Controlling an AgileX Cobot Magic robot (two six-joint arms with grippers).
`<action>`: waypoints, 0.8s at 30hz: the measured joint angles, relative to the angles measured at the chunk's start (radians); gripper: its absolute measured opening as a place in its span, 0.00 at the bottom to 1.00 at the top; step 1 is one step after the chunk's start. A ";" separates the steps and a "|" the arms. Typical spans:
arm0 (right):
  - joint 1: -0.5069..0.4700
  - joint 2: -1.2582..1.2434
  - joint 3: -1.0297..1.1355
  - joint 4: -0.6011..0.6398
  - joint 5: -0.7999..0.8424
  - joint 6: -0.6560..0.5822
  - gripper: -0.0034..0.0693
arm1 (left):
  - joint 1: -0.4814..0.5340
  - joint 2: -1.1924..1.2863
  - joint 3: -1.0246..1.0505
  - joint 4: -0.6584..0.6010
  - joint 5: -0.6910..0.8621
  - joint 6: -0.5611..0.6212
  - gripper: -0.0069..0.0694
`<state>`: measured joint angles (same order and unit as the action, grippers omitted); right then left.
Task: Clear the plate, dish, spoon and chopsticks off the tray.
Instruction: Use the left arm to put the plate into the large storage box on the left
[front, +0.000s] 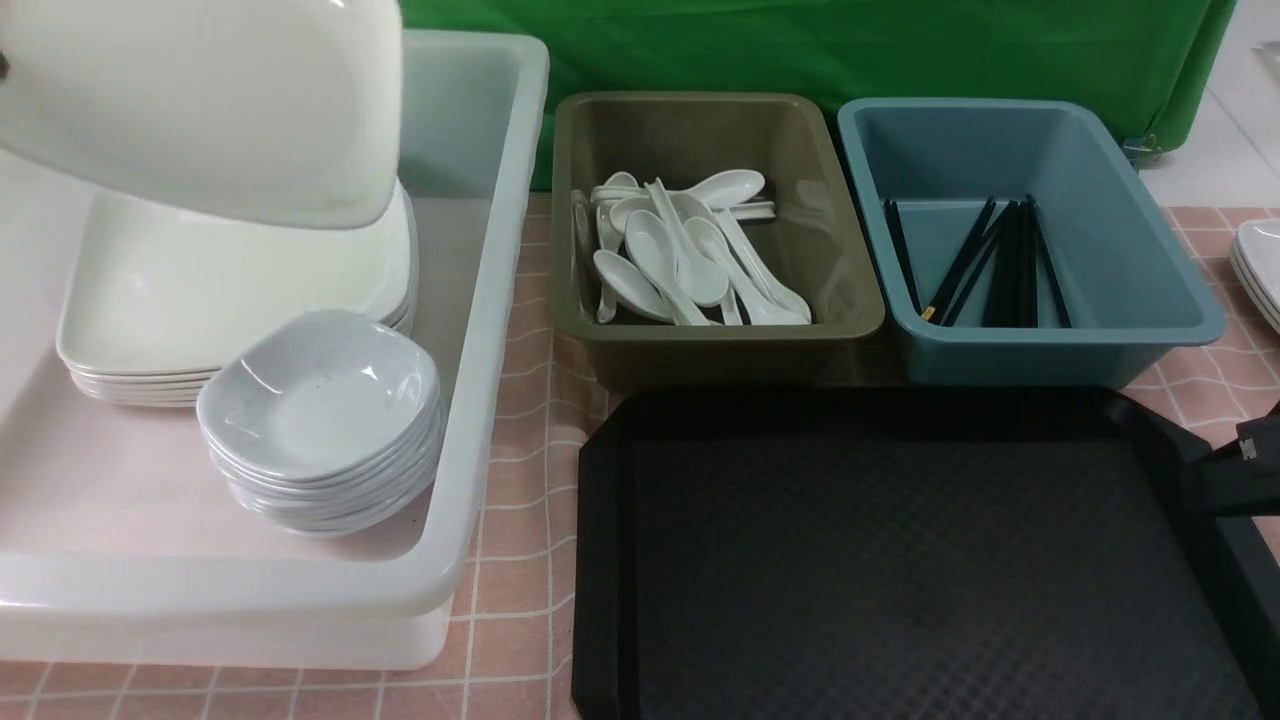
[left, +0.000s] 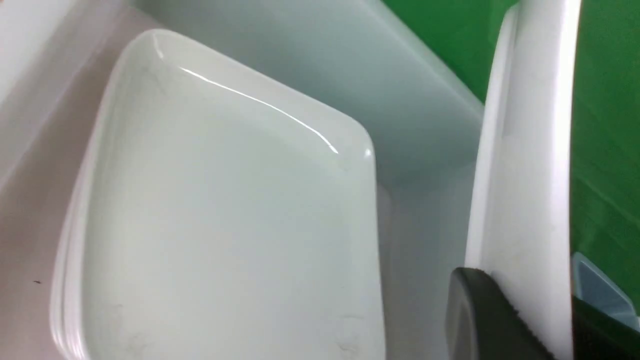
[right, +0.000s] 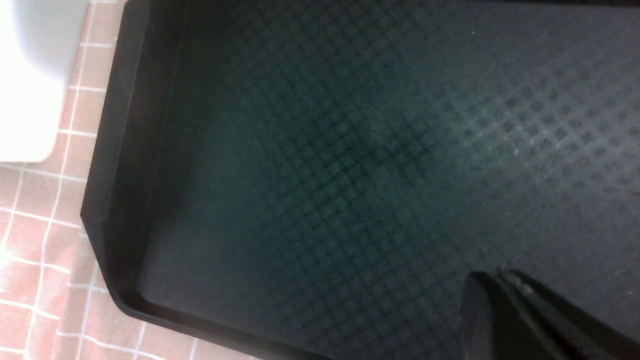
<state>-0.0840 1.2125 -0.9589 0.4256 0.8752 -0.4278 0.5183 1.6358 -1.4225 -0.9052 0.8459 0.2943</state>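
My left gripper (left: 525, 305) is shut on the rim of the large white plate (front: 200, 100), which hangs tilted above the white tub. In the left wrist view the plate (left: 525, 150) shows edge-on between the dark fingers (left: 480, 320). The black tray (front: 900, 560) lies bare, with no plate, dish, spoon or chopsticks on it. Over its right side my right gripper (right: 500, 276) is shut with nothing in it, and it shows at the front view's right edge (front: 1235, 470). Small white dishes (front: 320, 400) are stacked in the tub. Spoons (front: 680, 250) and black chopsticks (front: 1000, 265) lie in the bins.
The white tub (front: 480, 350) stands on the left and holds a stack of plates (front: 200, 300) under the held one. Behind the tray are an olive bin (front: 830, 200) and a blue bin (front: 1130, 230). More white plates (front: 1262, 265) sit at the far right edge.
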 joint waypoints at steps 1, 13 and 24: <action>0.000 0.000 0.000 0.000 0.000 0.000 0.09 | 0.000 0.022 0.000 -0.004 -0.016 0.003 0.11; 0.000 0.000 0.000 0.000 0.000 -0.002 0.09 | 0.000 0.220 0.000 -0.016 -0.122 0.040 0.11; 0.000 0.000 0.000 0.000 0.000 -0.002 0.09 | -0.045 0.263 0.000 -0.006 -0.154 0.106 0.14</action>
<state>-0.0840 1.2125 -0.9589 0.4256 0.8752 -0.4300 0.4730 1.8984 -1.4225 -0.9115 0.6915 0.3998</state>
